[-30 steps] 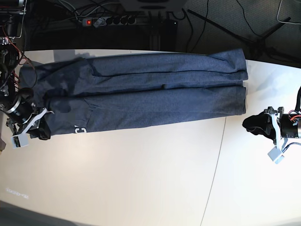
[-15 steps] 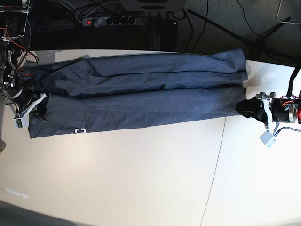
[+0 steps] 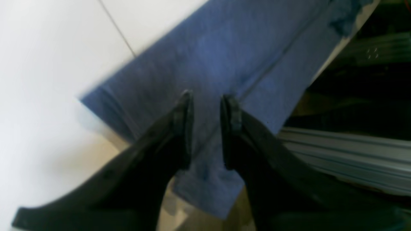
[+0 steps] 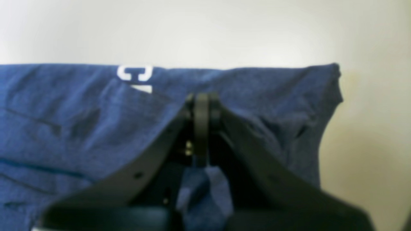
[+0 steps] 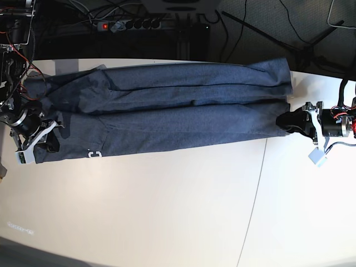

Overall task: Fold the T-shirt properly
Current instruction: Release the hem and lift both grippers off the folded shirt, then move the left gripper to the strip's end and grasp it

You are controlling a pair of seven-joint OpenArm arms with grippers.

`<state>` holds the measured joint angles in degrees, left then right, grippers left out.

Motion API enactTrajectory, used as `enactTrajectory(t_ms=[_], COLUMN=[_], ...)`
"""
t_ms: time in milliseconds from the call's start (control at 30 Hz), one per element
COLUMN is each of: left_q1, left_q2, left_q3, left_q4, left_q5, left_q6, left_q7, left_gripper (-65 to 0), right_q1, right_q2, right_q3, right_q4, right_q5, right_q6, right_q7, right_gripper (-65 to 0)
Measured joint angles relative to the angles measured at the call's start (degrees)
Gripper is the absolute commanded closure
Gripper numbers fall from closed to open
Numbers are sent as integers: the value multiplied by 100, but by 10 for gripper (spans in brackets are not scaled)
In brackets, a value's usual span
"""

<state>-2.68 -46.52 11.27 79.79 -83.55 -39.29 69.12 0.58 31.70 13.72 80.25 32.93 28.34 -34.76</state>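
Me and the long folded shirt

The soft blue-grey cotton T-shirt (image 5: pixel 172 114), folded into a long strip, lay across the smooth white table (image 5: pixel 167 211). My right gripper (image 4: pixel 201 106) was squeezed shut above one end, near a white letter (image 4: pixel 135 75). My left gripper (image 3: pixel 205 106) was partly spread, with the other end's cloth below its black fingers (image 3: pixel 183 115).

A power strip (image 5: pixel 130 24) with a lit red switch lies behind the white table (image 5: pixel 167 211).

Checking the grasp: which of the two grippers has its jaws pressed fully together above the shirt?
The right gripper: its jaws meet above the T-shirt, while the left gripper shows a gap.
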Motion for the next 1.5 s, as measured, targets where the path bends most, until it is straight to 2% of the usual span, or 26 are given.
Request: enactTrajectory(t_ms=[200, 433, 533, 733, 967, 1100, 1367, 1500], left_q1=[627, 647, 656, 660, 664, 892, 1445, 1539], left_q2=[181, 533, 656, 645, 472, 396, 387, 389], left_q3=[-28, -31, -35, -39, -302, -299, -299, -299], left_q4=[470, 326, 92, -35, 452, 811, 887, 863], left_q5=[70, 1749, 2127, 2094, 855, 579, 702, 1641], left_q6=[0, 0, 0, 0, 0, -2, 0, 0], left_q7=[-70, -1353, -1620, -1766, -629, -428, -400, -1217], left_gripper=[-143, -143, -143, -143, -143, -143, -143, -143], right_q1=[-26, -26, -4, 9, 11, 9, 20, 22], right_q2=[-61, -138, -140, -140, -140, -140, -140, -140], right_q3=[0, 0, 7, 15, 15, 15, 15, 15], right_q4=[-136, -750, -966, -1152, -1158, -1156, -1158, -1158], right_q5=[-28, -94, -33, 15, 11, -50, -129, -129], right_q6=[0, 0, 0, 0, 0, 0, 0, 0], right_q7=[-66, -42, 37, 173, 173, 175, 195, 195], right_gripper=[0, 0, 0, 0, 0, 0, 0, 0])
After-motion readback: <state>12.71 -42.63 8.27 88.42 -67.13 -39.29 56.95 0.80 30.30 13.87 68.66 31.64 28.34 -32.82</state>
